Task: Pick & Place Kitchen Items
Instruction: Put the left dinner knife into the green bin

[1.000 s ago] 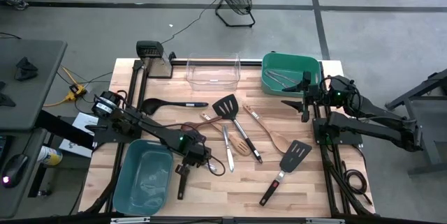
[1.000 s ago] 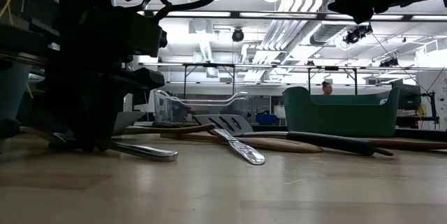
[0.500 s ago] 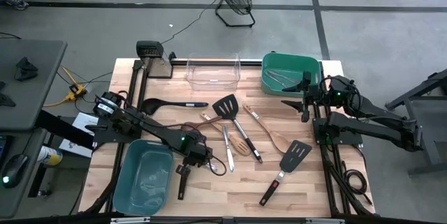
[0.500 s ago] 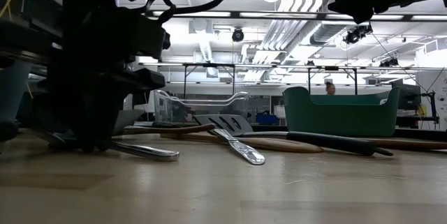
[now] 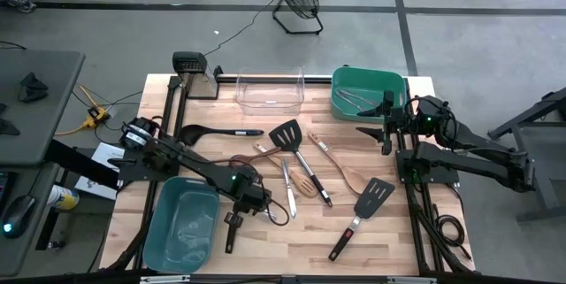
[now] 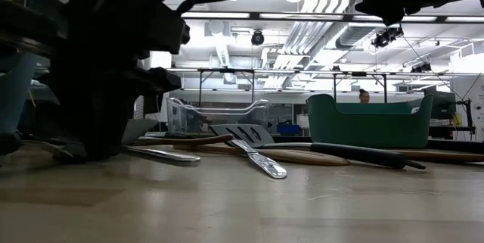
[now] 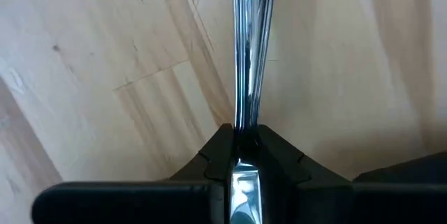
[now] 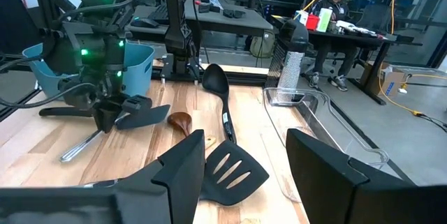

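My left gripper points down over the near left part of the table, beside the teal tub, and is shut on a silvery metal utensil. Loose on the table lie a black ladle, a black turner, wooden spoons, a wooden slotted spatula, another silvery piece and a red-trimmed black turner. My right gripper waits open, high at the right edge by the green tub. My left gripper pinches the silvery utensil's narrow shaft between its two fingers, which come from above and point down. The shaft runs straight out from between the fingertips. The utensil slants down from the hold toward the table; whether its low end rests there, I cannot tell.
A clear plastic bin stands at the far edge, with the green tub, holding metal utensils, to its right. A black handle lies beside the teal tub. A person sits at a desk beyond the table.
My left gripper has risen a little, still shut on the silvery utensil. In the low view the utensil's shaft now stands higher above the tabletop than before.
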